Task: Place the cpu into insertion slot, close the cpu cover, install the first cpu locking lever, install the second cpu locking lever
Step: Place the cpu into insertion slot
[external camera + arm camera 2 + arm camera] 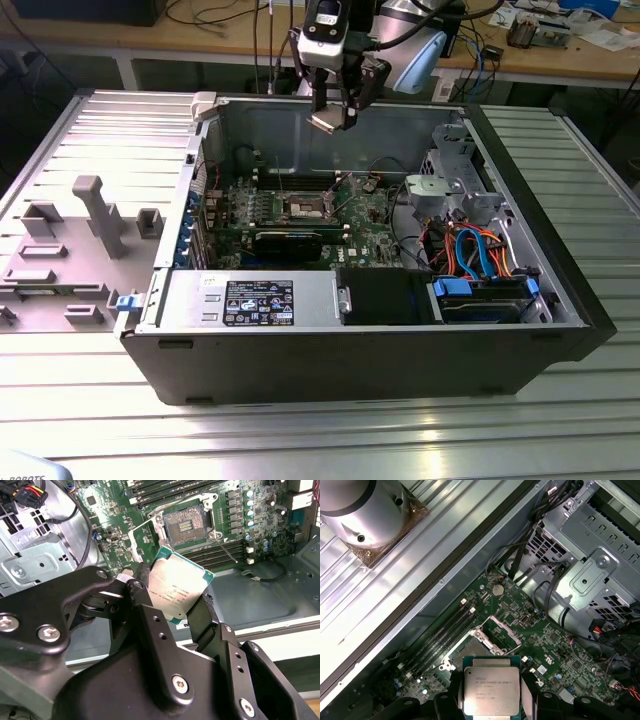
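The jaws [335, 112] hang in the air above the open computer case [350, 365], high over the insertion slot [307, 207] and well apart from it. They are closed down to the width of the cpu [331, 122] and hold it by two opposite edges. In the second wrist view the black fingers [204, 612] press on either side of the chip [177, 587], which sits tilted, its silver-grey metal top facing the camera and its green border showing around the lid. In the first wrist view the same chip [491, 687] lies flat-on between the finger ends.

Below it the slot [185, 525] lies bare, its dull contact field uncovered. The cpu cover [141, 544] is swung open and stands off one edge of the slot, its square cut-out centre visible. A thin wire locking lever [223, 544] is released and reaches out from the slot's opposite side, across the memory slots [200, 555] that run just beside it.

In the exterior view a long black expansion card [290, 243] lies on the board near the slot, on its camera-facing side. The drive cage [450, 185] with its orange and blue cables stands farther from the slot, toward the exterior view's right. The case rests on a ribbed metal surface [300, 440].
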Robot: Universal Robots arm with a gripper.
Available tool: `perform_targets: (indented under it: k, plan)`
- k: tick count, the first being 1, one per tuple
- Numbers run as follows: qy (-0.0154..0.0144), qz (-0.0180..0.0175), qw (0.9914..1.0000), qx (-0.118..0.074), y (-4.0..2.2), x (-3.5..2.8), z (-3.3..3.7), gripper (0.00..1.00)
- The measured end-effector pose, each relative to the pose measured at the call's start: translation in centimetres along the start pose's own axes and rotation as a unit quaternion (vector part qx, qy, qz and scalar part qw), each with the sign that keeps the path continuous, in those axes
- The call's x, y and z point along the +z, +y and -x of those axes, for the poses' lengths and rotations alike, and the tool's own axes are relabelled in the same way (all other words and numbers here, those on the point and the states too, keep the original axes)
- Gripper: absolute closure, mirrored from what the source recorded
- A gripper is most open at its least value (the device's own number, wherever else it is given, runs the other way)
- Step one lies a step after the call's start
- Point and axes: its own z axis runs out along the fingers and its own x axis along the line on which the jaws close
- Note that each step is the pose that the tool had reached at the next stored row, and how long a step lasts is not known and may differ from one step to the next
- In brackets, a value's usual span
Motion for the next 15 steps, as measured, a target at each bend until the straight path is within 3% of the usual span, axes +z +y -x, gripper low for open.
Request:
perform_targets:
  k: [15]
  plan:
    - [-0.0034, 0.0007, 0.99929, 0.038, 0.00, 0.00, 0.00, 0.46]
